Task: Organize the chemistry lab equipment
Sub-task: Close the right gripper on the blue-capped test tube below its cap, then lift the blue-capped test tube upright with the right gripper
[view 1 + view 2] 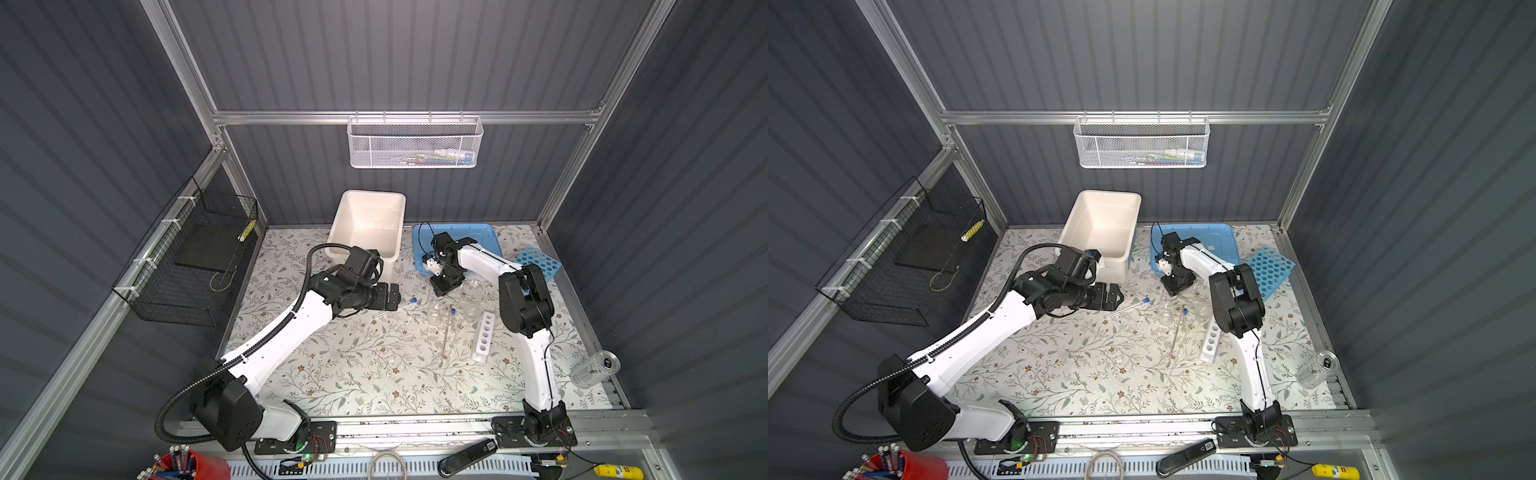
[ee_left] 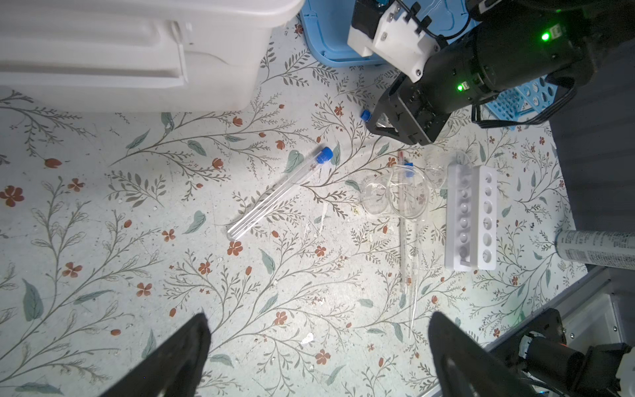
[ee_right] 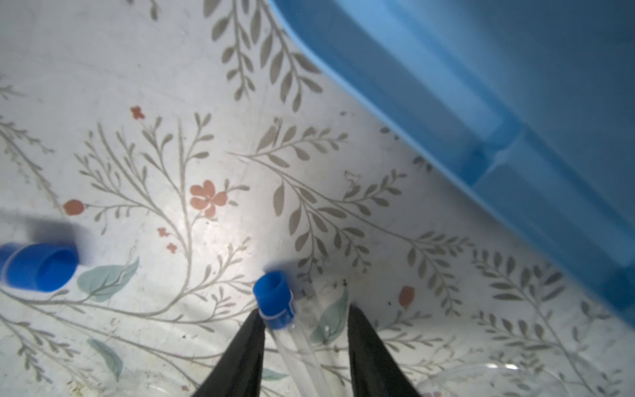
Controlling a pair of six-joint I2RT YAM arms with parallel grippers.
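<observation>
My right gripper [image 3: 304, 338] points down at the mat by the blue lid, open, with a blue-capped test tube [image 3: 275, 302] lying between its fingers against one of them and clear of the other. My left gripper [image 2: 319, 330] hovers wide open and empty, just left of a second capped tube [image 1: 401, 305] lying on the mat. Clear beakers [image 2: 407, 196], a third capped tube [image 1: 1185, 309] and a thin glass rod [image 2: 414, 302] are clustered beside the white tube rack [image 1: 483, 336]. The sky-blue rack [image 1: 538, 262] lies behind the right arm.
A white tub [image 1: 365, 224] and its blue lid [image 1: 469, 237] stand at the back of the floral mat. A clear can [image 1: 594, 368] lies at the right edge. A red cup of pens [image 1: 183, 465] sits at the front left, and a black wire basket [image 1: 187, 257] hangs on the left wall.
</observation>
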